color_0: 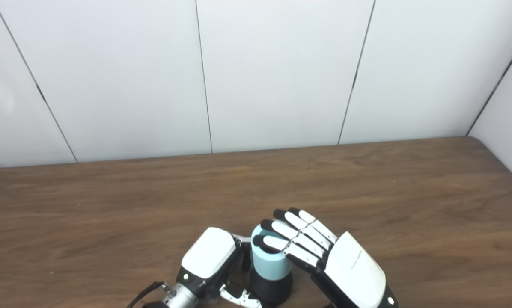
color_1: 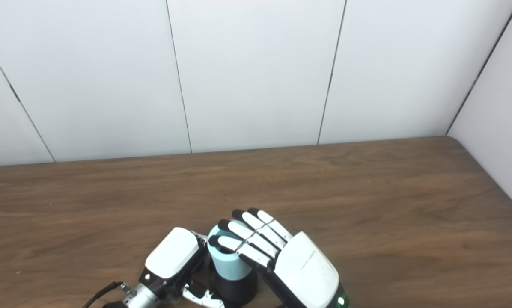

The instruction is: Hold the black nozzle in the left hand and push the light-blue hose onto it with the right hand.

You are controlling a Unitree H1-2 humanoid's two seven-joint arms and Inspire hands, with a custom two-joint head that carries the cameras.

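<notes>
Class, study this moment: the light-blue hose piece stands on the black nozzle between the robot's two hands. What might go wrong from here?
1. The right hand lays flat fingers over the top of the light-blue cylindrical hose piece rather than wrapping it, so a push may slide off or tilt it.
2. The black rounded nozzle is only partly visible beside the left hand; if that grip is loose, the nozzle might skid on the brown wooden table.
</notes>
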